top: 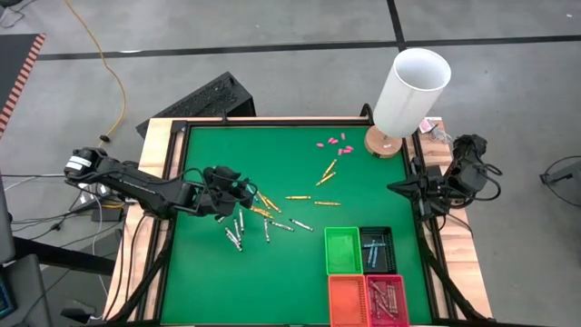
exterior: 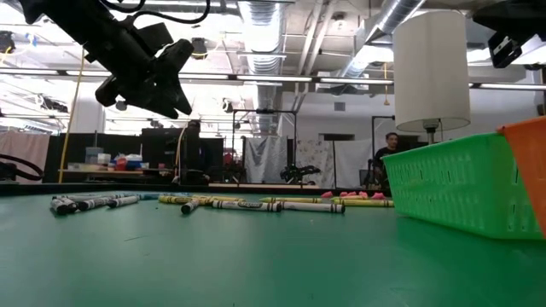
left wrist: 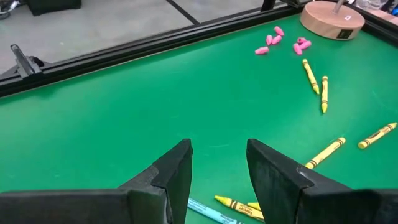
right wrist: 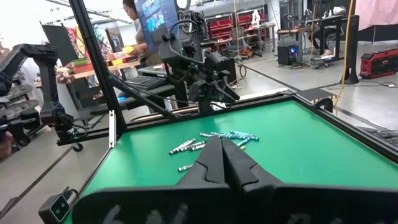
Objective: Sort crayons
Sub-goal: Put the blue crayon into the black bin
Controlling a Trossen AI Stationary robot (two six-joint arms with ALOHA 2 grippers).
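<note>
Crayons lie loose on the green table: yellow-orange ones (top: 325, 174) toward the far middle, grey-white ones (top: 238, 229) and a light blue one (left wrist: 211, 211) near my left gripper. My left gripper (top: 247, 193) hangs open and empty above the pile, clear of the table; it also shows in the low view (exterior: 166, 95). Yellow crayons (left wrist: 239, 204) lie just below its fingers. My right gripper (right wrist: 222, 149) is shut and empty, waiting at the table's right edge (top: 406, 188).
Four bins stand at the near right: green (top: 343, 250), black (top: 378, 249) with blue crayons, orange (top: 347, 301), red (top: 385, 298) with reddish crayons. A lamp with a white shade (top: 410, 91) on a wooden base stands at the far right. Small pink pieces (top: 333, 143) lie beside it.
</note>
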